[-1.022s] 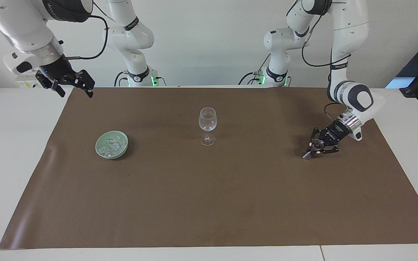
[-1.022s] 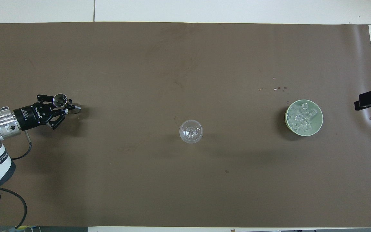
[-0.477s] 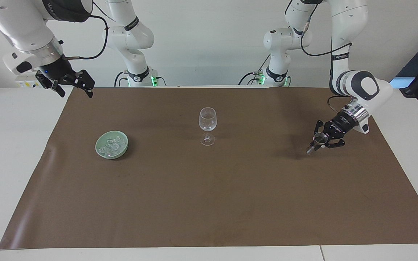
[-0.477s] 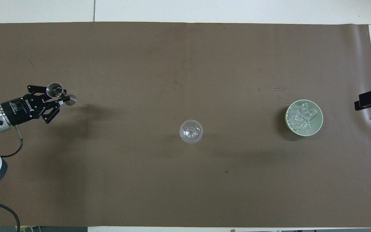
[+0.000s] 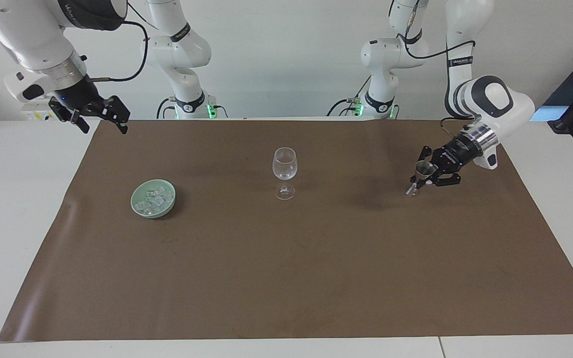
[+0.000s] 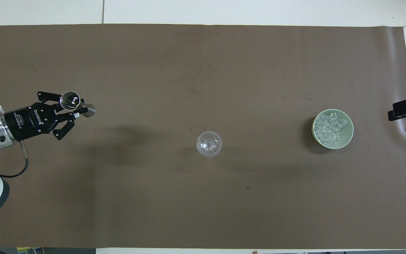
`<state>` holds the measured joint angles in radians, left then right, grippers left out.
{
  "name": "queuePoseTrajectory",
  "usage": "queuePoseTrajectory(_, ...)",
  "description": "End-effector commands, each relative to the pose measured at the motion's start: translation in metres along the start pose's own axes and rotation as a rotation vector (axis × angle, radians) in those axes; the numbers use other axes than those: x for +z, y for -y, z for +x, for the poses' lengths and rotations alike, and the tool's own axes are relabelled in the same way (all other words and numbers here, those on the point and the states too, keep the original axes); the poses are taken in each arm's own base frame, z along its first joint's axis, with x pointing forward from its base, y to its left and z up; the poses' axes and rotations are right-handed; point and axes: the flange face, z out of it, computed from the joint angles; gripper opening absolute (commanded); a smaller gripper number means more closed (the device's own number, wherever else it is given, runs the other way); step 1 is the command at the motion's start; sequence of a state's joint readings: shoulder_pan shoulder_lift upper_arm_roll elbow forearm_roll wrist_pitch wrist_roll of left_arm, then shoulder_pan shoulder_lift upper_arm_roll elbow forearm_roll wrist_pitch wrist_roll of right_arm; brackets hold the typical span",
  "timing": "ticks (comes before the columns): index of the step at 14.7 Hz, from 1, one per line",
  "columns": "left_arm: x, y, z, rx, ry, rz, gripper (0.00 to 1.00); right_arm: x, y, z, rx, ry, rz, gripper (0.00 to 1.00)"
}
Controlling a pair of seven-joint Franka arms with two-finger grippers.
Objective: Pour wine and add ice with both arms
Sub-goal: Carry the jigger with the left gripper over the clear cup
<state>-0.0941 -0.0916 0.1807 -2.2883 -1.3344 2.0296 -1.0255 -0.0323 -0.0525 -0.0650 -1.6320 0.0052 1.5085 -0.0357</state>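
Clear ice (image 5: 153,200) heaped in green bowl (image 5: 137,207)

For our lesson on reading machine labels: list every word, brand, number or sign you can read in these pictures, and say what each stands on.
"ROBOTIQ": white letters on the black body of the left end effector, read in the overhead view.
Smaller print under that brand: too small to read.
White lettering on the black bands of the left arm and right arm: too blurred to read.
Glass, bowl, ice: no text.
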Motion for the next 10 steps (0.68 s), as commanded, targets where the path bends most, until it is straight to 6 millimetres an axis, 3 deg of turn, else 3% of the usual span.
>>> queuePoseTrajectory(1, 0.019, 0.034, -0.041, 0.000, -0.013, 0.075, 0.00, -0.001, -0.001, -0.004, -0.017, 0.007, 0.002, 1.00)
queuePoseTrajectory(5, 0.054, 0.067, -0.088, -0.001, -0.081, 0.173, 0.00, -0.001, -0.001, -0.004, -0.017, 0.006, 0.000, 1.00)
queuePoseTrajectory(10, 0.112, 0.098, -0.126, 0.006, -0.207, 0.191, 0.00, -0.001, -0.001, -0.004, -0.017, 0.007, 0.000, 1.00)
